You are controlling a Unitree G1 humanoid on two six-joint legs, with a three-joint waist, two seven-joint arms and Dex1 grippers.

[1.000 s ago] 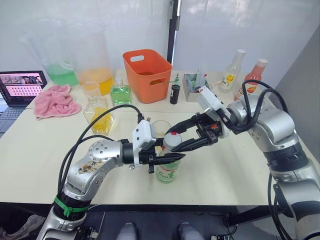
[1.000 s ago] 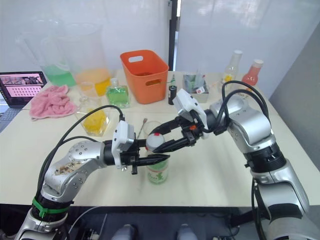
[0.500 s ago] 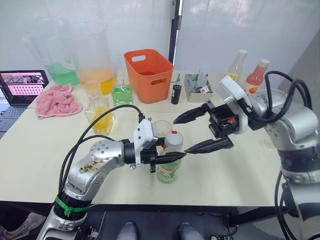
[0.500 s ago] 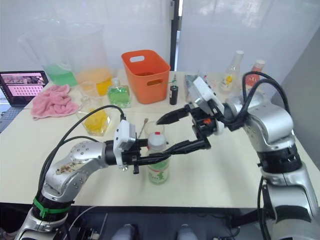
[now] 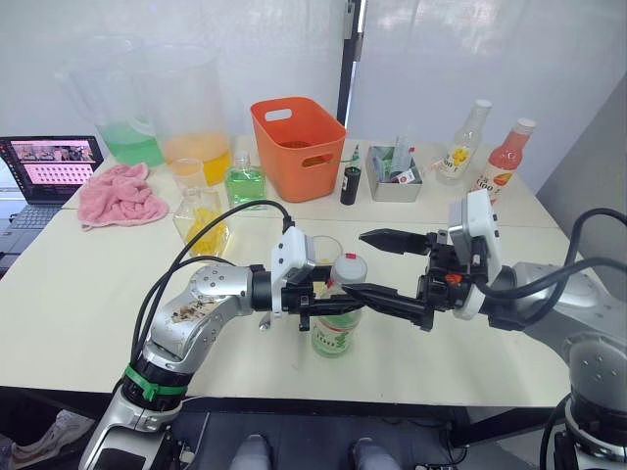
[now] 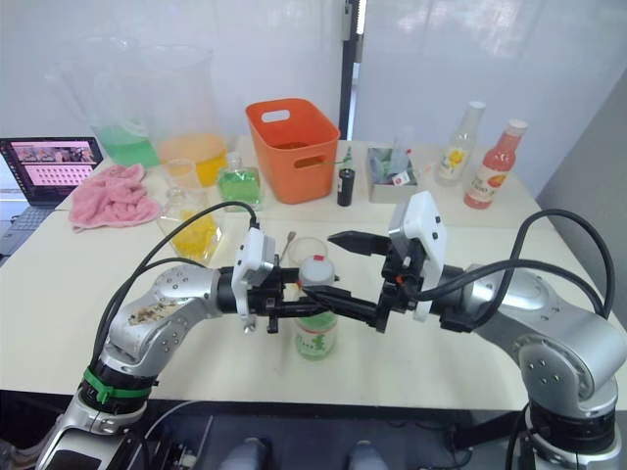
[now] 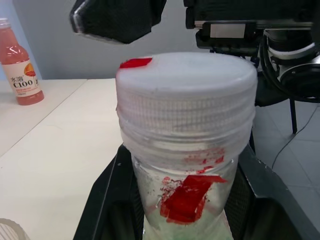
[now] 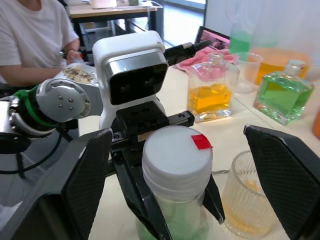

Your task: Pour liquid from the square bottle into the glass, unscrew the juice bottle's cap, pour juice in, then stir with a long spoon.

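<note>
I have the left gripper [image 5: 328, 298] clamped on the juice bottle [image 5: 336, 329], just below its cap [image 5: 350, 267]. Right gripper [image 5: 377, 264] spread wide, fingers flanking the cap without contact. The glass [image 5: 321, 252] stands directly behind the bottle.

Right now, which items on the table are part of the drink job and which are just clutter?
In the job:
juice bottle, in the left gripper
cap, with the right gripper open around it
glass

Clutter:
orange bin
pink cloth
laptop
pink-liquid bottle
</note>
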